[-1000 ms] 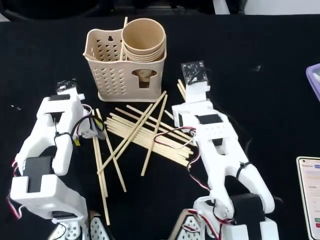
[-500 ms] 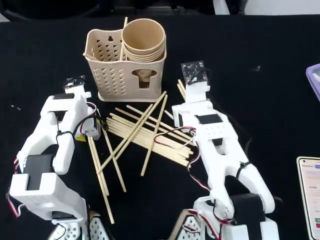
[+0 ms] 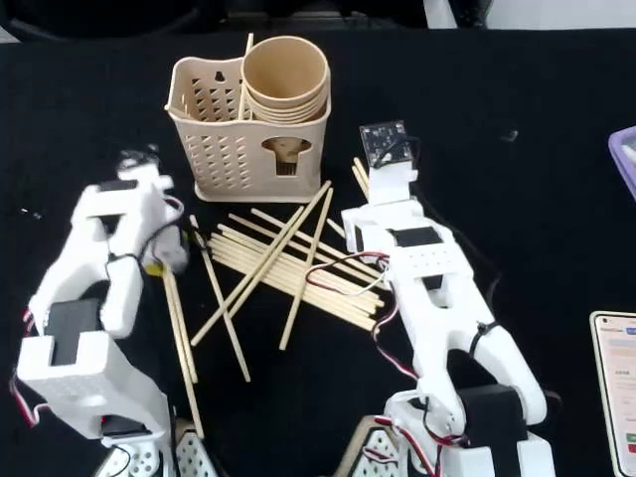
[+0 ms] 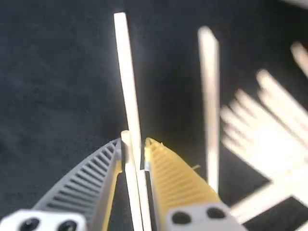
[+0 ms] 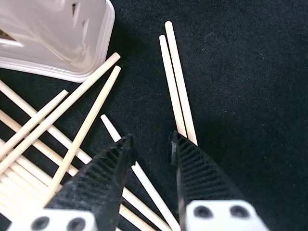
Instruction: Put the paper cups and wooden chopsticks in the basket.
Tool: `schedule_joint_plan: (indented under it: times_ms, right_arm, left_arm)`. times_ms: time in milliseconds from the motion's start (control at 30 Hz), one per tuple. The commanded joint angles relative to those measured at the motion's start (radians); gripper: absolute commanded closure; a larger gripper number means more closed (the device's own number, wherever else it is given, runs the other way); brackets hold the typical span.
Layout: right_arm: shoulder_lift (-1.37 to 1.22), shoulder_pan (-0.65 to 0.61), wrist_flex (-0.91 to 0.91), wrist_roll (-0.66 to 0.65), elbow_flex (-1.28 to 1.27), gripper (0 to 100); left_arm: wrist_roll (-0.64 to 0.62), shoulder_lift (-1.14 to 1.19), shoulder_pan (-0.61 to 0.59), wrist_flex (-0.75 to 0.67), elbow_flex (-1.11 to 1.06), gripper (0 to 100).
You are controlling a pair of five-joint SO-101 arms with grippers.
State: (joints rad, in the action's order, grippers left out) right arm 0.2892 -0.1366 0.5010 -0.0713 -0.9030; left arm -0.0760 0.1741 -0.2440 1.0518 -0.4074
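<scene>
**Inspector:** Currently, where are the task items sitting?

**Assistant:** The basket is standing at the far side of the black table, with the paper cups nesting in its right side. The loose chopsticks are lying fanned just near of it, between the arms.

**Inspector:** And the grippers?

**Assistant:** The left gripper is clamping two chopsticks at the left. The right gripper is hanging spread apart, gripping nothing.

High camera overlooks the table; wrist cameras sit close above its chopsticks.
</scene>
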Motion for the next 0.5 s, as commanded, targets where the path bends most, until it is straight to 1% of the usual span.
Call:
schedule_joint_plan:
  times_ms: [0,133,333,467]
  right_arm:
    - [0.050,-0.002,-0.020,-0.009,0.004,87.7]
    - [0.050,0.000,-0.020,-0.009,0.004,87.7]
    - [0.050,-0.002,-0.020,-0.011,0.004,87.7]
    - [0.050,-0.002,-0.020,-0.011,0.004,87.7]
  left_arm:
    - [0.011,0.005,-0.114,-0.017,0.147,97]
    - [0.008,0.005,-0.165,-0.017,0.194,97]
    - [0.014,0.005,-0.203,-0.017,0.168,96]
    - [0.086,0.002,-0.200,0.000,0.136,82]
